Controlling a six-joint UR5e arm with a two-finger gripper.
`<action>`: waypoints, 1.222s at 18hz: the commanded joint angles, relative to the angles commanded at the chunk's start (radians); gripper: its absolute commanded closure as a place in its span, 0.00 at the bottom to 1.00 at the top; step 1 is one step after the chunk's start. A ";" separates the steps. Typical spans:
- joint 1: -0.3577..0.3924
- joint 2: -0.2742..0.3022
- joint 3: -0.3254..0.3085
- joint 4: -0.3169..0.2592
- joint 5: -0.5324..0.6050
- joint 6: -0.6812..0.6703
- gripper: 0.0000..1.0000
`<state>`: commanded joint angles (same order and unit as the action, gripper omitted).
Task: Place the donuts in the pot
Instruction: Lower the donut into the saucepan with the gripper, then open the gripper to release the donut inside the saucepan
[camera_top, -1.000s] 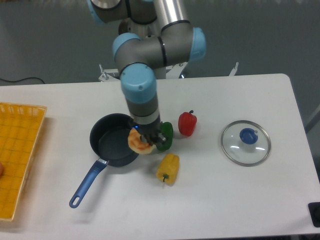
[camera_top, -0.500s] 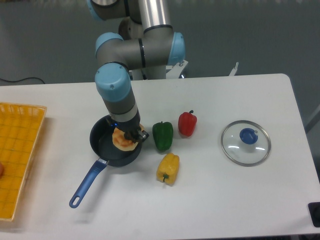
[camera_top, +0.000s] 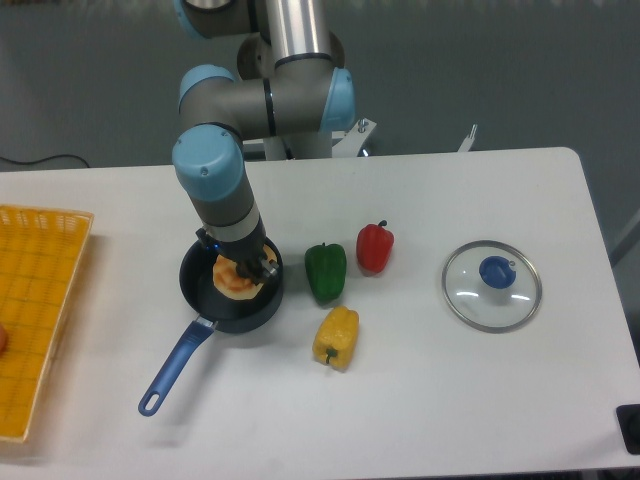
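Note:
The dark navy pot (camera_top: 212, 303) stands left of the table's middle, its blue handle (camera_top: 175, 366) pointing to the front left. My gripper (camera_top: 243, 270) is over the pot's inside, shut on the tan-orange donut (camera_top: 232, 280), which hangs within the pot's rim. Whether the donut touches the pot's bottom cannot be told. The arm's wrist hides the far rim of the pot.
A green pepper (camera_top: 325, 271) and a red pepper (camera_top: 375, 247) stand right of the pot. A yellow pepper (camera_top: 336, 337) lies in front of them. A glass lid with a blue knob (camera_top: 492, 284) lies at the right. A yellow basket (camera_top: 35, 310) sits at the left edge.
My gripper has carried the donut leftward, from beside the green pepper at the pot's right rim to over the pot's inside.

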<state>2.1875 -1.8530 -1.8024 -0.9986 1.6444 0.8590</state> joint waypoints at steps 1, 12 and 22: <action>0.000 -0.006 0.003 0.005 0.003 0.002 0.65; -0.011 -0.017 0.012 0.008 0.035 0.003 0.29; -0.012 -0.028 0.015 0.014 0.037 0.002 0.28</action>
<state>2.1752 -1.8807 -1.7871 -0.9848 1.6812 0.8606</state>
